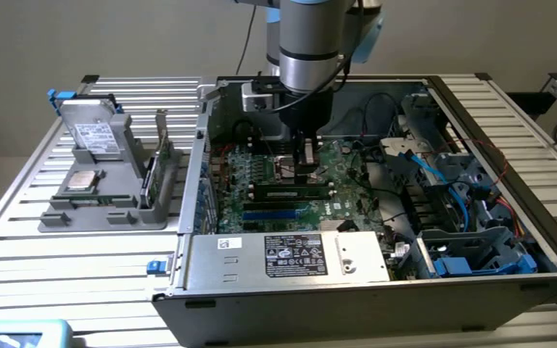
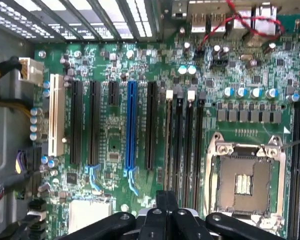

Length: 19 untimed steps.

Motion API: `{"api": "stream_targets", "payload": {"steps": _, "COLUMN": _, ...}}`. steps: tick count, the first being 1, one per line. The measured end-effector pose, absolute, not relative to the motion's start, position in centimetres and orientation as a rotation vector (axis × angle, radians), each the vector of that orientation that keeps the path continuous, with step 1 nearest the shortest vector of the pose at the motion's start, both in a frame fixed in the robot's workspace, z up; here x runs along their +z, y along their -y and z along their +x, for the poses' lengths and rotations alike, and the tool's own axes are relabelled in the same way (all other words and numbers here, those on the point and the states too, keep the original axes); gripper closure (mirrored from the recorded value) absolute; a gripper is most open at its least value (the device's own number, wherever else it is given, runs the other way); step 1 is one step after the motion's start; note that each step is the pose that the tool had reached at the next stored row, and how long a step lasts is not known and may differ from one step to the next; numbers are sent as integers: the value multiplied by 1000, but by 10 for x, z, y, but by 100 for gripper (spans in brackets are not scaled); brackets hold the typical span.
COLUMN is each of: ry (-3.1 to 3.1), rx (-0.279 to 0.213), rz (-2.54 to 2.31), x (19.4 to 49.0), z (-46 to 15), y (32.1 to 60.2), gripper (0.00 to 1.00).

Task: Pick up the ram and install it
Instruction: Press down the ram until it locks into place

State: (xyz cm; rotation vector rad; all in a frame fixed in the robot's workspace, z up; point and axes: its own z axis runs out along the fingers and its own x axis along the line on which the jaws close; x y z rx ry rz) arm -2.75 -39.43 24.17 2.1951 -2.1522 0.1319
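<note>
presently the gripper [image 1: 307, 171] hangs inside the open computer case [image 1: 510, 290], fingers pressed together just above the ram [image 1: 293, 193], which lies lengthwise in a memory slot on the motherboard [image 2: 115, 125]. whether it is fully seated cannot be told. risk, as judged: uneven downward pressure could leave one end proud or stress the board; nearby cables [image 1: 399, 210] could snag.

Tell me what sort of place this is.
Probably a robotics lab bench for computer assembly: an open desktop case with its motherboard exposed sits on a slatted metal table, beside a grey parts fixture.
</note>
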Motion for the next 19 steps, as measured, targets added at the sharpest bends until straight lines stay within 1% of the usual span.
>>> {"api": "stream_targets", "payload": {"steps": 4, "ry": 2153, "rx": 130, "rz": 2196, "x": 240, "z": -39, "y": 394, "gripper": 89}}
{"api": "stream_targets", "payload": {"steps": 19, "ry": 2157, "rx": 128, "rz": 2190, "x": 230, "z": -46, "y": 393, "gripper": 89}}
